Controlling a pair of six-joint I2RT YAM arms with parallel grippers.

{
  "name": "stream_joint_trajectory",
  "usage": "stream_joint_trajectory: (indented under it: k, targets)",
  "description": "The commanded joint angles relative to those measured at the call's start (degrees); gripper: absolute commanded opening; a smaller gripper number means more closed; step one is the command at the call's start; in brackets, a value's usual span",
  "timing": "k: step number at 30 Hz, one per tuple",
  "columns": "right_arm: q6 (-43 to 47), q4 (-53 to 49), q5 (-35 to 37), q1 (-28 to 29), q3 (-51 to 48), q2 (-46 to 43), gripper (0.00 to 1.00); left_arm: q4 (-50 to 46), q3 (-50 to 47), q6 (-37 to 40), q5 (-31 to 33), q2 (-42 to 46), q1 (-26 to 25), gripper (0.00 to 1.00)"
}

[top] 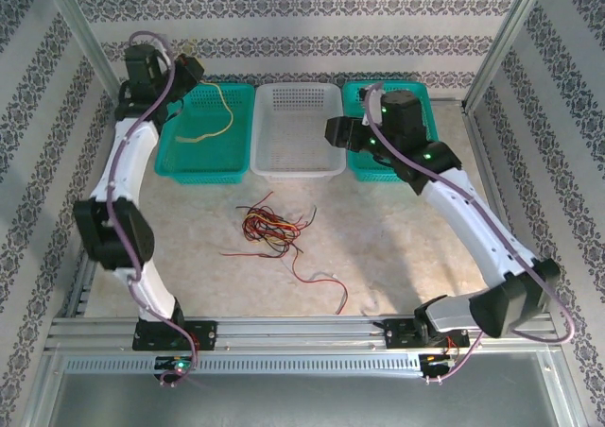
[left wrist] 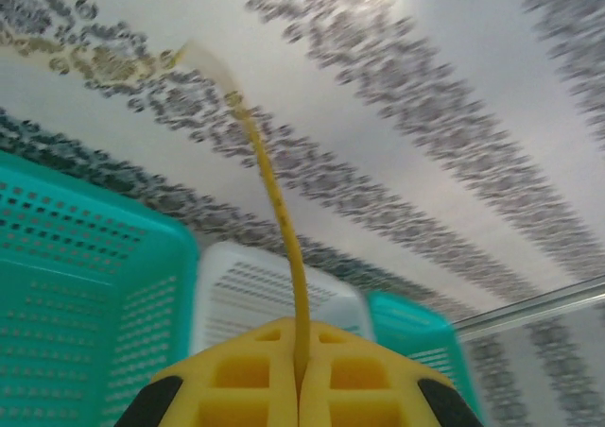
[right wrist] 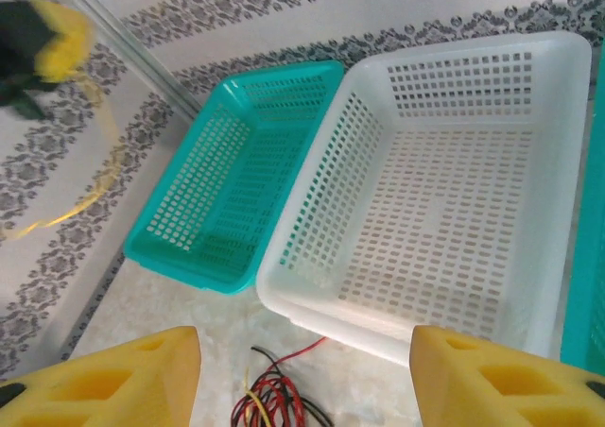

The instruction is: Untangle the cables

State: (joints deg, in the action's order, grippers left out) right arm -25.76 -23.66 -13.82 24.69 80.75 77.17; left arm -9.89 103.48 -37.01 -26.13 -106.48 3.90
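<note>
i counted three baskets in a row at the far side of the surface (top: pixel 406 247): a left teal basket (top: pixel 203 167), one white basket (top: pixel 298 170) in the middle and a right teal basket (top: pixel 354 96), the last partly hidden under the right arm (top: pixel 463 210). there were two arms, and each had one tool. the left tool (left wrist: pixel 301 351) was raised above the left teal basket and clenched on a single yellow cable (left wrist: pixel 284 229), which was pinched between its yellow pads and hung in a loose curl over that basket; i could not tell whether its free end touched the mesh. the right tool (right wrist: pixel 302 370) hovered near the right edge of the white basket, its fingers spread wide with nothing between them. the other cables (top: pixel 272 229) lay in one tangle of red, black and yellow on the open surface in front of the white basket, too knotted to count, with one red strand (top: pixel 326 281) trailing toward the near edge. the surface was pale and mottled like stone. the walls (top: pixel 312 7) around it were white with bands of grey floral pattern, metal posts (top: pixel 501 40) stood at the corners, and a metal rail (top: pixel 302 333) at the near edge carried both arm bases.
</note>
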Motion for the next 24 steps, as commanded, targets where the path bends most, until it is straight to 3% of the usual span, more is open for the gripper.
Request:
stream_joint_trajectory:
  k: [1, 10, 17, 20, 24]
  targets:
    - [-0.86, -1.19, -0.93, -0.04, -2.59, -4.07, 0.59, -6.12, 5.05, 11.27, -0.41, -8.19, 0.01, 0.00]
    - [-1.93, -1.84, -2.22, -4.01, -6.05, -7.93, 0.56, 0.30, 5.79, 15.75, 5.00, -18.53, -0.12, 0.01]
    - [-1.15, -3.24, -4.71, -5.42, -2.82, -4.46, 0.54, 7.09, 0.84, 14.41, 5.12, -19.73, -0.25, 0.59]
    - [-0.56, -4.25, -4.51, -5.35, -2.42, -4.04, 0.58, 7.04, -0.12, 14.67, 5.00, -18.14, -0.87, 0.68]
    - [1.03, -7.04, -1.53, -4.29, -2.97, -3.98, 0.62, 5.75, -3.28, 15.07, 10.39, -12.45, -2.44, 0.75]
